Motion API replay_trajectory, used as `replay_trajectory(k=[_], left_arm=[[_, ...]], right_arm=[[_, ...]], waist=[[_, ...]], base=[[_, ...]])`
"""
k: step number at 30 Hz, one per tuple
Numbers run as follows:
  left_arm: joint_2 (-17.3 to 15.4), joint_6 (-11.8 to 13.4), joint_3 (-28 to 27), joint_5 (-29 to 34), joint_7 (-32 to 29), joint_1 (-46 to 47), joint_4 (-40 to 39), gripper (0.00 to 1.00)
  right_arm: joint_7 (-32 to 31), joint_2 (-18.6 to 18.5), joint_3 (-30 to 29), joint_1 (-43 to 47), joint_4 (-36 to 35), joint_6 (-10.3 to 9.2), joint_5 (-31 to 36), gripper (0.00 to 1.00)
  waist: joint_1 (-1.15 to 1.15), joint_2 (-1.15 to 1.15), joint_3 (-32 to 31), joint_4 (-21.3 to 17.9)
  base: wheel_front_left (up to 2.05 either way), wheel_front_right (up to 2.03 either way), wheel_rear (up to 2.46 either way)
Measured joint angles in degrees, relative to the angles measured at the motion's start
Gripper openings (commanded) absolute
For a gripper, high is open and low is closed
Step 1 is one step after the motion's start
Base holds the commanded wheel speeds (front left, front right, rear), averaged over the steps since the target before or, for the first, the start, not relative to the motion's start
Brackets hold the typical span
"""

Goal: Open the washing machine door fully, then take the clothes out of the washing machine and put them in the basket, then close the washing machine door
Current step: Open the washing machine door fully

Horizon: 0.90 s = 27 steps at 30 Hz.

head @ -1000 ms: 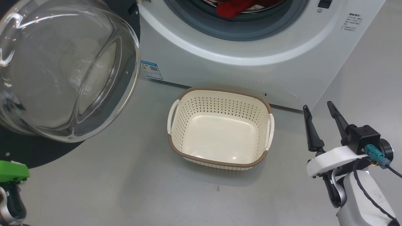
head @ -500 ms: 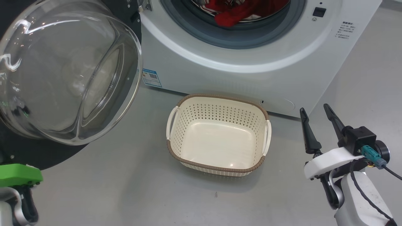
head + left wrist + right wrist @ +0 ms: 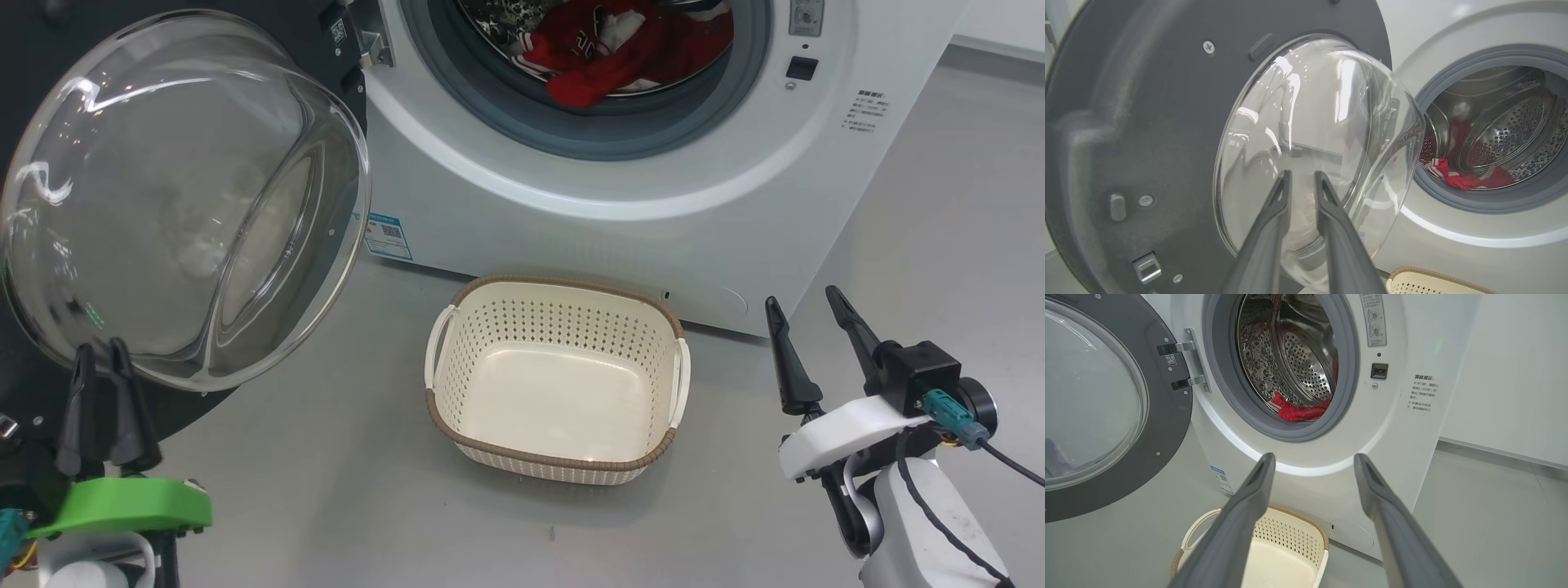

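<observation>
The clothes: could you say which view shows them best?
The head view: the clothes are largest there, with lettering visible. Both wrist views show a small red heap, lettering unreadable.

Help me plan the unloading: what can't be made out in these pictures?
- Number of clothes: head view's top edge cuts the drum; the gasket hides part in both wrist views.
- Printed text: right wrist view, too small.
- The washing machine door: head view, left edge cuts its ring.

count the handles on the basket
2: the left handle and the right handle, one on each side of the basket in the head view. None seems hidden.
</observation>
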<state>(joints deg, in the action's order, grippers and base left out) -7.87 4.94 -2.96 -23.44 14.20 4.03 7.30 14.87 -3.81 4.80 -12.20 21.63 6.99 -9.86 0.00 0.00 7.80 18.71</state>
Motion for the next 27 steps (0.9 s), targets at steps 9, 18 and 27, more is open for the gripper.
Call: replay_trajectory(k=[9, 18, 27], left_arm=[[1.25, -2.78, 6.92, 1.66, -1.55, -2.02, -6.14, 1.0], [1.22, -4.53, 11.35, 3.3, -4.53, -2.69, -8.11, 1.0], [1.29, -4.14, 11.69, 3.92, -5.91, -3.14, -7.22, 1.0]], right_arm=[[0.0, 0.26, 1.13, 0.25, -0.1, 0.0, -0.16, 1.0], [0.0, 0.42, 3.79, 0.38, -0.33, 0.0, -0.19, 1.0], [0.0, 0.59, 5.32, 0.35, -1.55, 0.0, -0.69, 1.0]], waist=[[0.0, 0.0, -0.89, -1.81], [0.0, 0.0, -0.78, -4.76], [0.0, 0.0, -0.71, -9.81]], base=[[0.0, 0.0, 0.0], [0.0, 0.0, 0.0], [0.0, 0.0, 0.0]])
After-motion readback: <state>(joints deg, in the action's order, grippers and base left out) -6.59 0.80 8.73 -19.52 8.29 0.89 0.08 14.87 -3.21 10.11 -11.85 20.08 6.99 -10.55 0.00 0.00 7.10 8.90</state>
